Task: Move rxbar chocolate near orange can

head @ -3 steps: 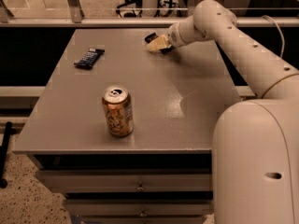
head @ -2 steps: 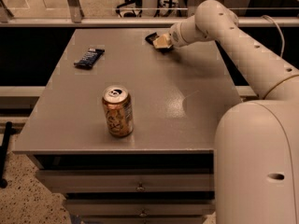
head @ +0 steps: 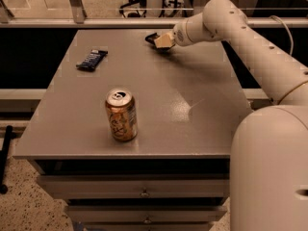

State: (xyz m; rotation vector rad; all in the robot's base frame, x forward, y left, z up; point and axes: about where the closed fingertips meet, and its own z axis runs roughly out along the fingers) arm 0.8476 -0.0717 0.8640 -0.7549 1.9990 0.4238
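The orange can (head: 121, 114) stands upright on the grey table (head: 192, 109), near the front and left of the middle. The rxbar chocolate (head: 151, 36) is a dark flat bar at the table's far edge; only its left end shows, the rest is hidden behind the gripper. My gripper (head: 161, 41) is right at the bar, reaching in from the right on the white arm (head: 240, 37). It is far from the can, roughly half a table length behind it.
A dark blue-wrapped bar (head: 91, 59) lies at the far left of the table. The robot's white body (head: 269, 167) fills the right foreground. Drawers (head: 144, 192) sit under the table's front edge. A rail and glass run behind the table.
The gripper has shifted slightly left and toward the far edge, and the dark bar with it. The can and the blue bar have not moved.
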